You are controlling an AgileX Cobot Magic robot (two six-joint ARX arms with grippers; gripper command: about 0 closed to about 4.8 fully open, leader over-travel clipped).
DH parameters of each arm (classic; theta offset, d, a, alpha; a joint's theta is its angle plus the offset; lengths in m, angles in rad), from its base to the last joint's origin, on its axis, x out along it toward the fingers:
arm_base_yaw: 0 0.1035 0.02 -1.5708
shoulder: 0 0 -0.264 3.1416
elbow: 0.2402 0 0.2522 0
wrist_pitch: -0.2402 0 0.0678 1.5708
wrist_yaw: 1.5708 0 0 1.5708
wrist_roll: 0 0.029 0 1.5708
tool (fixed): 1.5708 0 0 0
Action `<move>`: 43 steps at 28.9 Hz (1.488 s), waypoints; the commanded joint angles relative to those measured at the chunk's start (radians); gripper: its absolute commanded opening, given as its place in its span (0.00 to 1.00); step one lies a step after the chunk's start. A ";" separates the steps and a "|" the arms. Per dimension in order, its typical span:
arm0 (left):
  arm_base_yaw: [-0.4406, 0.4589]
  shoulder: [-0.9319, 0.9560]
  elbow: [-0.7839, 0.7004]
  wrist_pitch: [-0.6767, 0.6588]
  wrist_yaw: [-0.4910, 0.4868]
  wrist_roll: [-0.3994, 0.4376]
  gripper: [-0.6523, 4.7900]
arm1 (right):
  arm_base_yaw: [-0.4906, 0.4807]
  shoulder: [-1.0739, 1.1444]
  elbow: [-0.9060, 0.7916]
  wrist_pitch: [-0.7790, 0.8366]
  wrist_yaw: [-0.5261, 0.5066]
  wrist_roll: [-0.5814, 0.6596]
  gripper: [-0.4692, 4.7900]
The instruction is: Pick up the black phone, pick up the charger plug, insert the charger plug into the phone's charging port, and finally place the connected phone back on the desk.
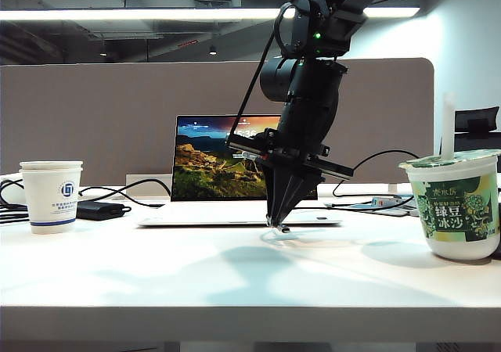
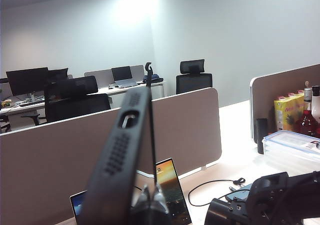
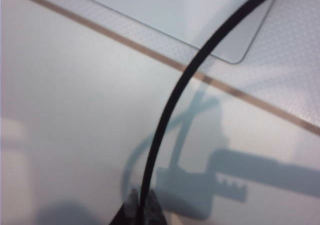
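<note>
Exterior view: the white surface is seen bare across its front half up to the thick front edge. A paper cup stands near the left edge, a sealed drink cup near the right edge, and an open laptop sits at the middle toward the back, with a small black power brick and cables to its left. The right arm is seen reaching steeply down from above, right gripper pointing at the surface just in front of the laptop's front edge, tip close above the surface; contact cannot be told.

Right wrist view: the jaws of the right gripper are seen closed on a thin black cable, which runs up and away over the laptop's front edge. The charger plug tip is not made out.

Left wrist view: the black phone is held on edge in the closed jaws of the left gripper, lifted well above the surface, its short edge with the charging port turned toward the camera. The right arm's dark body is seen low beside it.
</note>
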 commanded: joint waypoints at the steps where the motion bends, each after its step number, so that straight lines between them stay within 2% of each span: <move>1: 0.002 -0.006 0.008 0.048 0.004 0.000 0.11 | 0.002 -0.006 0.001 0.028 -0.008 -0.003 0.30; 2: 0.002 -0.006 0.008 0.048 0.004 0.000 0.11 | 0.002 -0.006 0.001 0.027 -0.008 -0.002 0.40; 3: 0.002 -0.006 0.008 0.048 0.004 0.000 0.11 | 0.002 -0.006 0.001 0.027 -0.009 -0.002 0.44; 6: 0.002 -0.005 0.008 0.048 0.004 0.000 0.11 | 0.002 -0.006 0.003 0.022 -0.029 0.005 0.44; 11: 0.002 -0.005 0.008 0.047 0.004 0.000 0.11 | 0.002 -0.007 0.016 -0.085 -0.030 0.050 0.48; 16: 0.002 -0.005 0.008 0.048 0.004 0.000 0.11 | 0.005 -0.010 0.014 -0.140 -0.026 0.081 0.48; 22: 0.002 -0.005 0.008 0.049 0.004 0.000 0.11 | 0.050 -0.008 0.009 -0.089 0.034 0.084 0.48; 29: 0.002 -0.005 0.008 0.049 0.004 0.000 0.11 | 0.070 -0.006 -0.010 -0.048 0.082 0.169 0.48; 37: 0.002 -0.005 0.008 0.050 0.004 0.000 0.11 | 0.079 -0.006 -0.012 -0.047 0.097 0.185 0.47; 39: 0.002 -0.005 0.008 0.050 0.004 0.000 0.11 | 0.079 -0.006 -0.012 -0.062 0.142 0.184 0.47; 43: 0.002 -0.005 0.008 0.051 0.004 0.000 0.11 | 0.079 -0.006 -0.016 -0.072 0.154 0.185 0.47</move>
